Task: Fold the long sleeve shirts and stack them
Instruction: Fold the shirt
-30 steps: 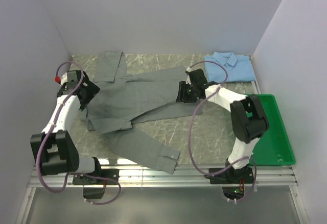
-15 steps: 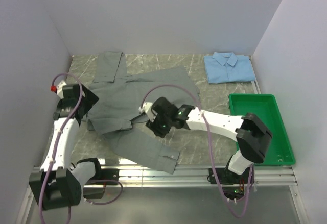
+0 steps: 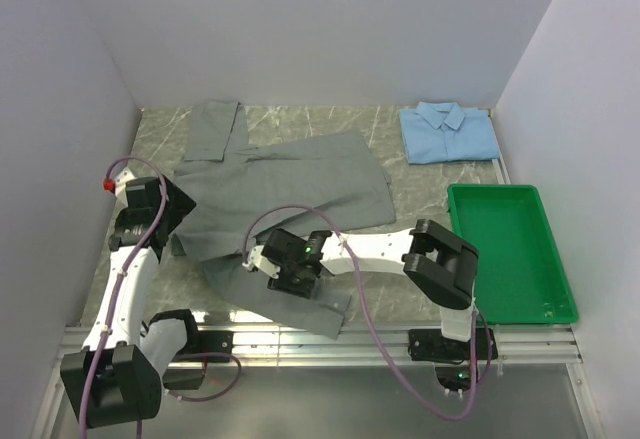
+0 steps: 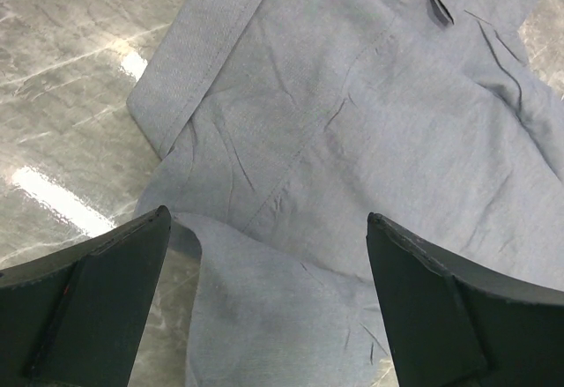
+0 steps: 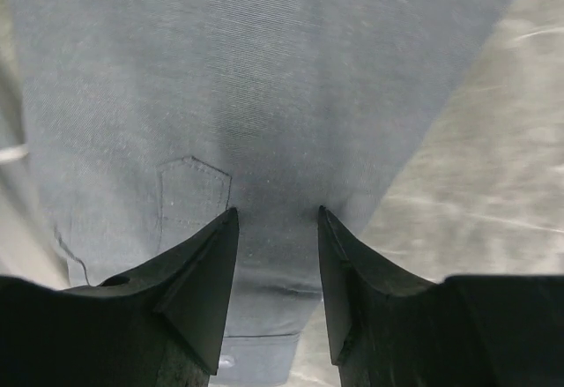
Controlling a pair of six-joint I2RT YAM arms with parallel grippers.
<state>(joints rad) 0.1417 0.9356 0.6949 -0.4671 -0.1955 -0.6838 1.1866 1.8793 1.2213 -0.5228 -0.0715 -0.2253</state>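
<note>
Swinging across the grey shirt (image 3: 290,184) within 1 second, the right hand (image 3: 287,267) has left the garment's far side. It now hangs over the near sleeve (image 3: 322,311). Its 2 fingers stand a narrow gap apart, with flat cloth showing between them and nothing gripped. The left hand (image 3: 152,204) has drawn back slightly toward its own base. It hovers with fingers spread wide, and the shirt's edge lies just ahead of them and between them.

The grey shirt lies spread open on the counter (image 3: 410,249) with both sleeves out. The light blue shirt (image 3: 450,131) sits folded well away from both hands, and the green tray (image 3: 500,191) stands off to the right hand's right. The shift suggests a sleeve fold comes next, so the task appears about halfway, with 1 of 2 shirts folded.

From above, the right hand's body covers the stretch of sleeve beneath it, so whether its fingertips touch the cloth cannot be told. The right wrist view cuts off the cuff (image 5: 264,334) at its lower edge.
</note>
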